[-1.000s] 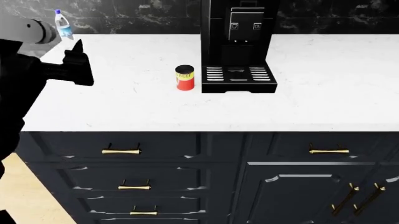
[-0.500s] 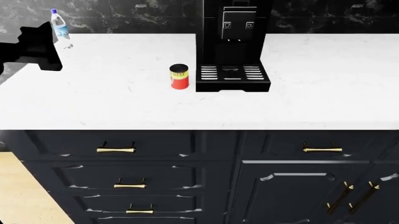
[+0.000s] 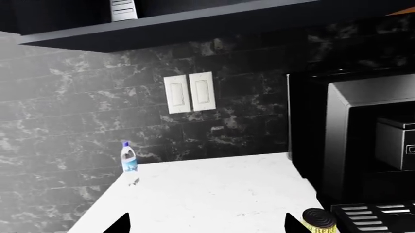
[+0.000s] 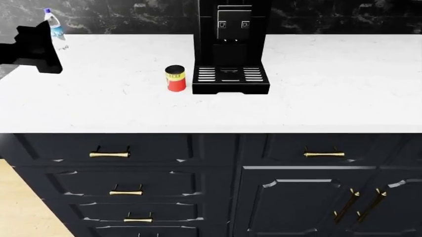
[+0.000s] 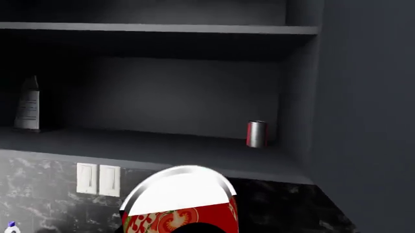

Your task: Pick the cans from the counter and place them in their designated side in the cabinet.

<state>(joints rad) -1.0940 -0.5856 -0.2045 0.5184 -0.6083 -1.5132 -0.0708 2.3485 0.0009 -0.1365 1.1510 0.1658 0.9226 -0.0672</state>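
The yellow-over-red "BEEF" can (image 4: 175, 78) stands on the white counter (image 4: 316, 103), just left of the coffee machine's drip tray. It also shows in the left wrist view (image 3: 318, 221). My left gripper (image 4: 33, 49) hovers over the counter's far left end; in its wrist view it (image 3: 207, 229) is open and empty, fingertips (image 3: 120, 225) wide apart. My right gripper (image 5: 188, 229) is out of the head view. It is shut on the all-red can (image 5: 178, 206), held up in front of the open cabinet shelf (image 5: 162, 145).
A black coffee machine (image 4: 231, 44) stands at the counter's middle back. A clear bottle (image 4: 53, 22) stands at the far left back. On the cabinet shelf are a small red-and-silver can (image 5: 257, 133) at the right and a pale bottle (image 5: 27, 104) at the left.
The head view has shifted, so the can and coffee machine sit further left in it. My left gripper has moved further left.
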